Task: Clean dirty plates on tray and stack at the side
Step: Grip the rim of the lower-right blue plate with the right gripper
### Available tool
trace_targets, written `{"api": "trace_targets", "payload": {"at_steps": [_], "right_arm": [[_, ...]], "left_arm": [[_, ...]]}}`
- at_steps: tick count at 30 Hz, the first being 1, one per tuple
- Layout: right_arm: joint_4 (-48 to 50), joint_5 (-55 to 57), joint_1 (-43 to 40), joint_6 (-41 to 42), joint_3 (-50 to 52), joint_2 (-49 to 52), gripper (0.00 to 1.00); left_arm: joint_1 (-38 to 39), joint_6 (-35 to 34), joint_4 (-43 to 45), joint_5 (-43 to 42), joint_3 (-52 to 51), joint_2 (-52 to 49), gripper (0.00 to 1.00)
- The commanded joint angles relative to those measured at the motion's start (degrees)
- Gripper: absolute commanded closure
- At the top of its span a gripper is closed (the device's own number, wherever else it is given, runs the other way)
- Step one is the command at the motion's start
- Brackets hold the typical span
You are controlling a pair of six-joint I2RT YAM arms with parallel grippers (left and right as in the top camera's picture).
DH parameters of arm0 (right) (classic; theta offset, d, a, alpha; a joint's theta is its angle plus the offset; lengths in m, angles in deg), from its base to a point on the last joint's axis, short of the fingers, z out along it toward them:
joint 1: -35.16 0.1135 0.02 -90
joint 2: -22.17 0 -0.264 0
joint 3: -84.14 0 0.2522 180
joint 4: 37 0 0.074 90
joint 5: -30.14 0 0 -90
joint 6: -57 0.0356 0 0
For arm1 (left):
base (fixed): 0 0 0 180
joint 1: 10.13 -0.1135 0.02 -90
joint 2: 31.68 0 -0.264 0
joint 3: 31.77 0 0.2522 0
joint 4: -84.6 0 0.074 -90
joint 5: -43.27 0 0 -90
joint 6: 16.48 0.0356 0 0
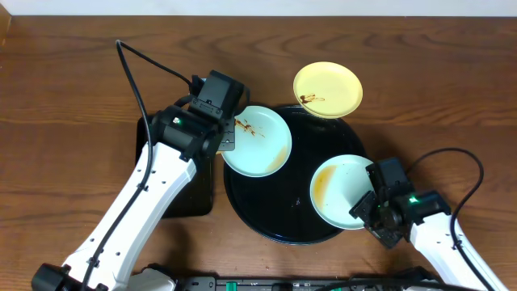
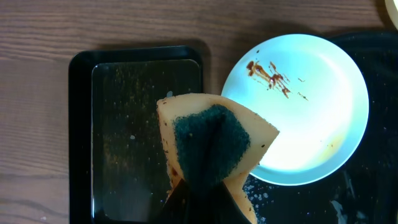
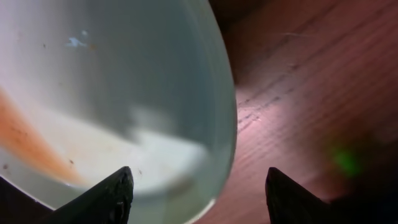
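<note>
Mostly the view is a dark brown wooden table [image 1: 65, 73] with its grain running side to side. A pale strip [image 1: 323, 6] lies past its far edge, and I cannot tell what that strip is.

The round glossy black tray [image 1: 242, 214] sits mid-table, with wet flecks on its floor. Just to its left lies a smaller black rectangular tray [image 2: 143, 124], also speckled and partly under the left arm.

There are three plates:
- The left mint plate [image 1: 262, 149] overhangs the round tray's left rim and has brown streaks near its far-left edge.
- The right mint plate [image 1: 339, 190] sits on the tray's right side, its outer edge over bare wood, with an orange-brown smear along one side.
- The yellow plate [image 1: 327, 85] straddles the far rim, mostly over the table, and has a small brown smear.

A yellow sponge [image 2: 211, 146] with a dark green scouring pad is pinched tight in the left gripper [image 1: 229, 136]. It hangs over the edge of the left mint plate and the rectangular tray. Whether it touches either I cannot tell.

The right gripper [image 3: 199, 199] stands wide apart astride the right mint plate's rim, one finger over the plate and one over the wood, gripping nothing.
</note>
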Motion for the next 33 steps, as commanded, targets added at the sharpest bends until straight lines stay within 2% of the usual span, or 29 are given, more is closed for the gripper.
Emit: {"api": "trace_targets", "payload": {"at_steps": [1,12,17,27,30,33], "right_arm": [[0.8,0.5,0.7,4.9,1.0,0.3,0.33],[3.5,5.2,0.7,10.5,1.1,0.3,0.29],[6.5,5.3,0.6,10.7,1.3,0.4,0.39],[7.1,5.4,-0.5,11.1,1.4,4.4,0.37],[8.1,5.4,-0.5,11.1,1.6,6.0,0.41],[9.1,5.4,-0.5,11.1,1.9,7.1,0.55]], "left_arm": [[-0.3,0.6,-0.2,0.3,0.8,0.4,0.92],[-0.3,0.8,-0.1,0.3,0.8,0.4,0.93],[-0.3,0.8,-0.1,0.3,0.8,0.4,0.93],[-0.3,0.8,-0.2,0.3,0.8,0.4,0.93],[-0.3,0.8,-0.2,0.3,0.8,0.4,0.93],[-0.3,0.8,-0.2,0.3,0.8,0.4,0.93]]}}
